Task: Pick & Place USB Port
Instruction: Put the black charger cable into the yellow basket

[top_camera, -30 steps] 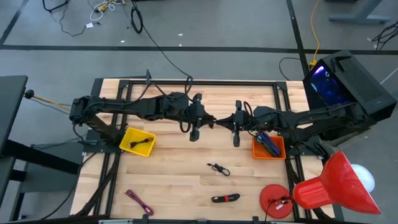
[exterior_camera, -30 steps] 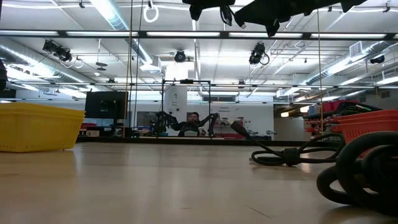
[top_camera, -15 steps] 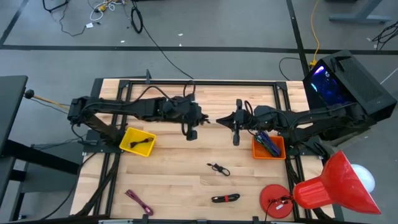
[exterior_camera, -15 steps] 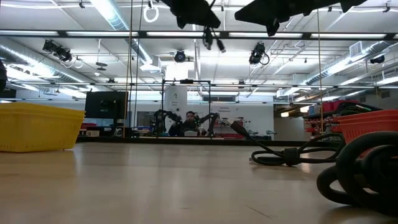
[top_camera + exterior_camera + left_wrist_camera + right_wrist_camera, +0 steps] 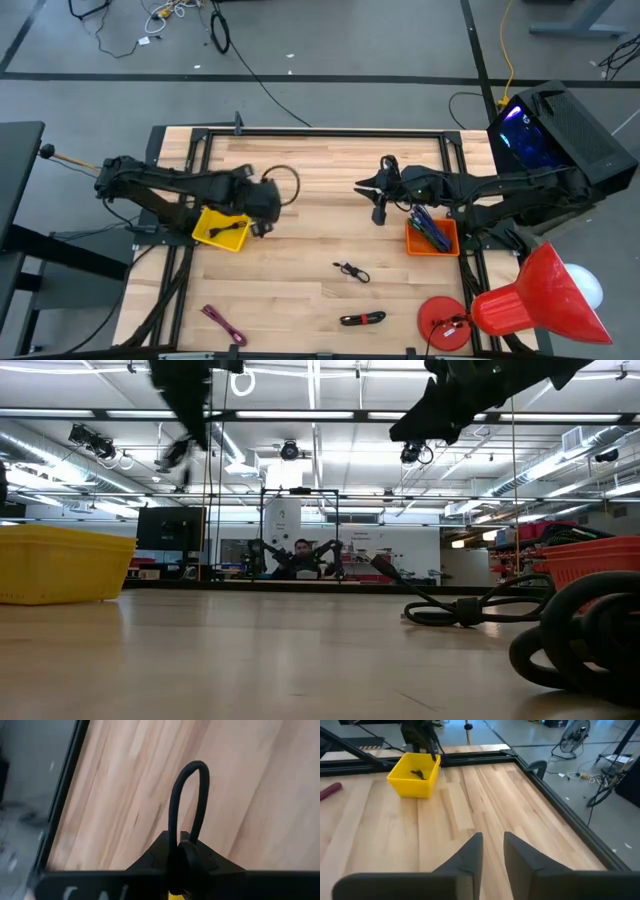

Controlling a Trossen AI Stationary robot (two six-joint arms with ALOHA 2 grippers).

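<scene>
Left gripper [image 5: 262, 200] hangs beside the yellow bin [image 5: 222, 227], clenched on a looped black cable [image 5: 187, 802]; the left wrist view shows this grasp. Right gripper [image 5: 492, 851] waits mid-table, fingers slightly parted. High view shows the orange bin [image 5: 432, 237], a black USB cable [image 5: 351, 271] on the table [image 5: 300, 280], another cable [image 5: 362, 319] and a magenta cable [image 5: 223, 324] nearer. No legible writing.

Landmark: yellow square plastic bin [image 5: 222, 227], on the left half of the light wooden slatted table [image 5: 320, 290], one black cable piece inside it. Left gripper [image 5: 262, 203] just beside its right corner, above the table, a black looped cable [image 5: 283, 184] on its far side. Well right of it: right gripper [image 5: 376, 190], then orange plastic bin [image 5: 432, 238]; small black cable [image 5: 351, 271] lies nearer the front, between the bins.
</scene>
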